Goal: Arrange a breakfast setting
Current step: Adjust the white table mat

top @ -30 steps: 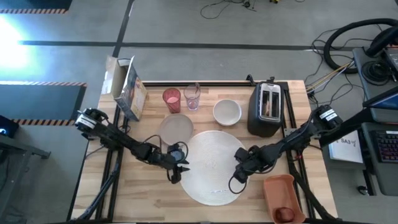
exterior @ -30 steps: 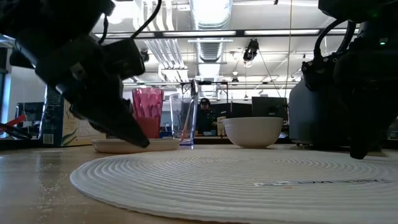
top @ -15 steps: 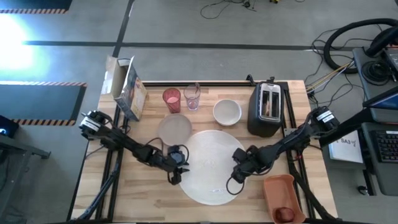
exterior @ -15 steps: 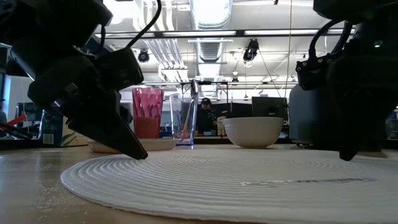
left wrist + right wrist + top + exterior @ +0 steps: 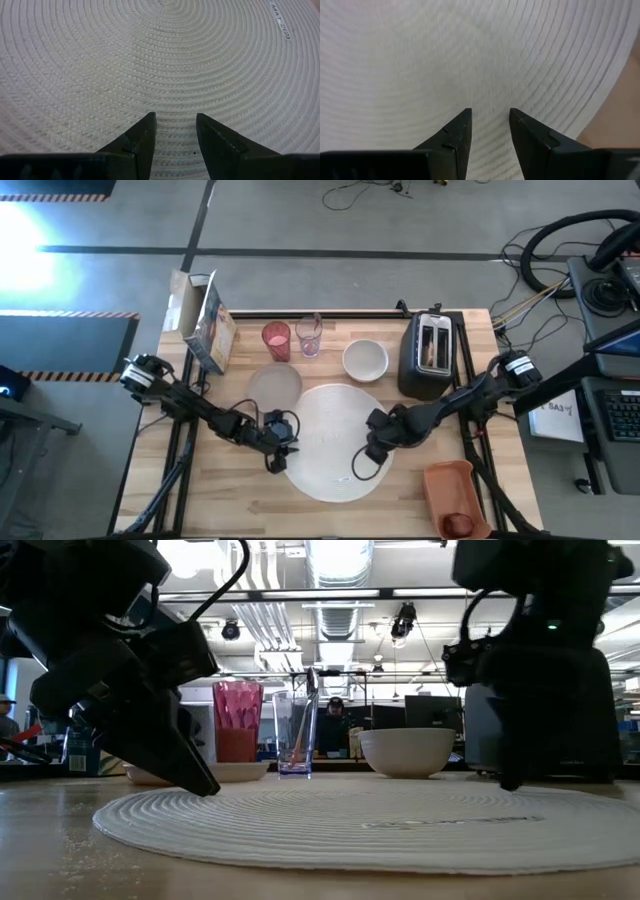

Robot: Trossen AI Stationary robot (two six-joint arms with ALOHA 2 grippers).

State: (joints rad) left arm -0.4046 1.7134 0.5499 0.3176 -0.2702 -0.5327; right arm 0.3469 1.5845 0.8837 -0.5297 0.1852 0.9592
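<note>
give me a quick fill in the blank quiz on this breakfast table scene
1. Both grippers press on the large round white ____, one at each side.
2. The pink tumbler stands right beside the clear ____.
3. The small white bowl sits between the clear glass and the black ____.
4. The orange-red tray lies at the table's edge on the ____ arm's side.

Missing words: mat; glass; toaster; right

the large white round mat (image 5: 330, 442) looks like matt, ribbed woven cord. the worktop (image 5: 250, 490) is pale, smooth wood. the clear glass (image 5: 293, 735) is glossy, as is the small white bowl (image 5: 407, 751).
</note>
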